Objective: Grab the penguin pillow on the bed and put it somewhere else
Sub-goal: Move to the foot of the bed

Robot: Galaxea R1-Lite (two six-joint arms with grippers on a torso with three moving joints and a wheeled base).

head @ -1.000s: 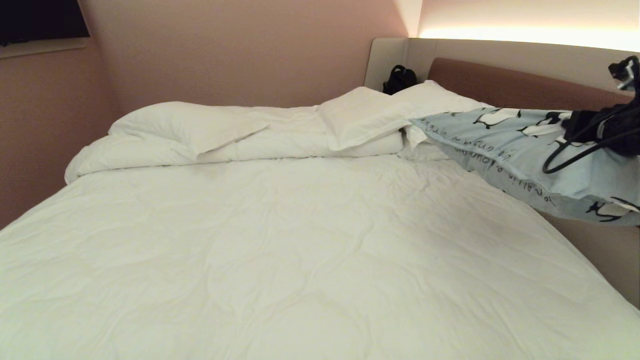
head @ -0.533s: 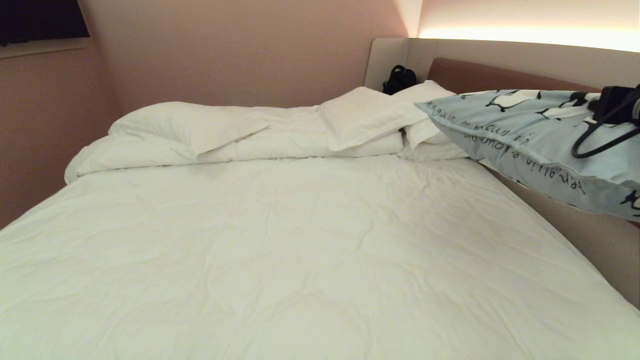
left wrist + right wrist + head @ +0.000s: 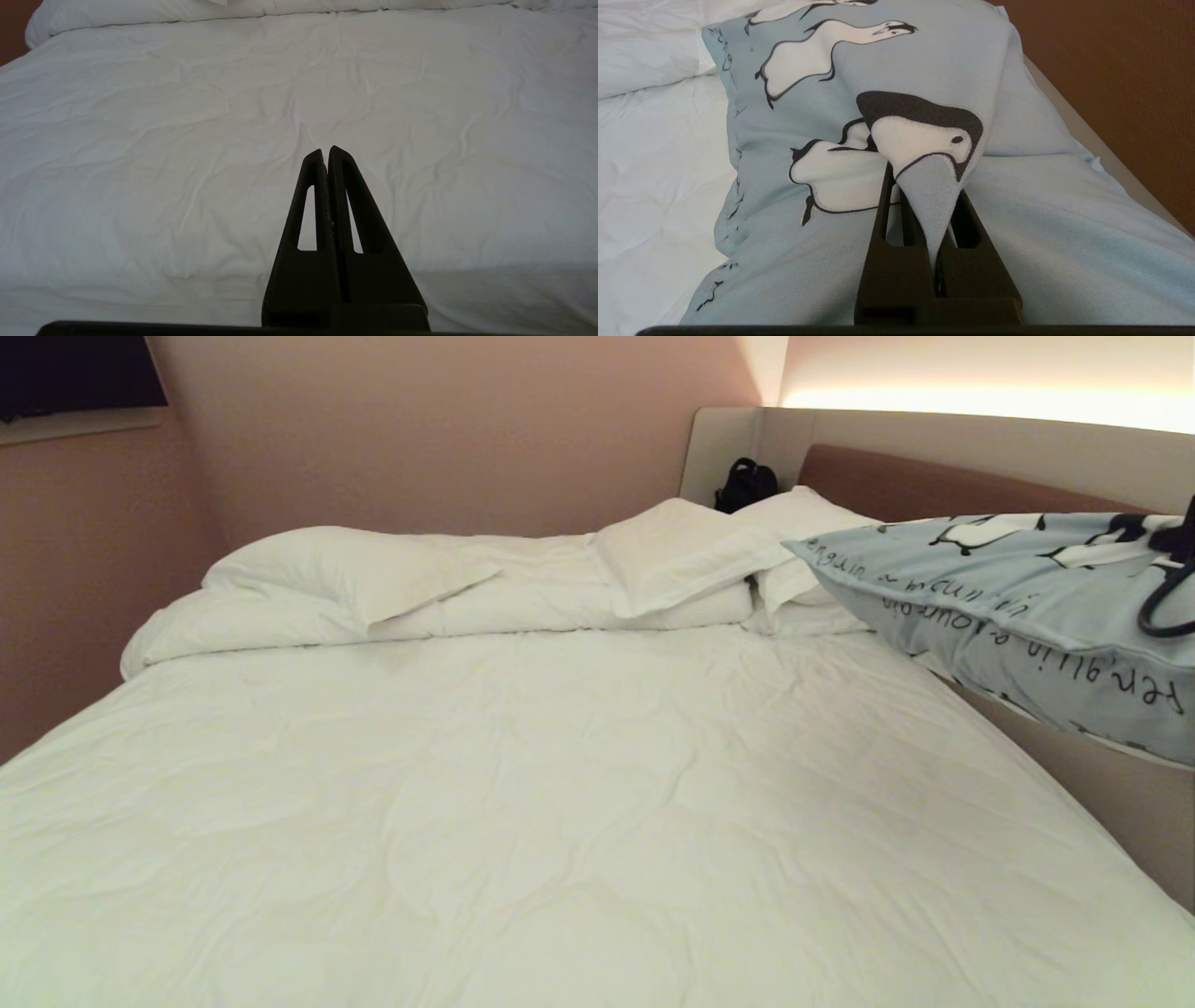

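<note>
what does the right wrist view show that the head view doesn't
Only the right wrist view shows the grip: the right gripper shut on a pinched fold of the penguin pillow, with a penguin's head draped over the fingers.

Only the head view shows the wider room: the white pillows at the head of the bed and a black bag.

Both show the pillow and white bedding beside it.

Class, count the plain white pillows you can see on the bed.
3: one far left on the folded duvet, one centre-right, one by the headboard. More may hide behind the penguin pillow.
</note>
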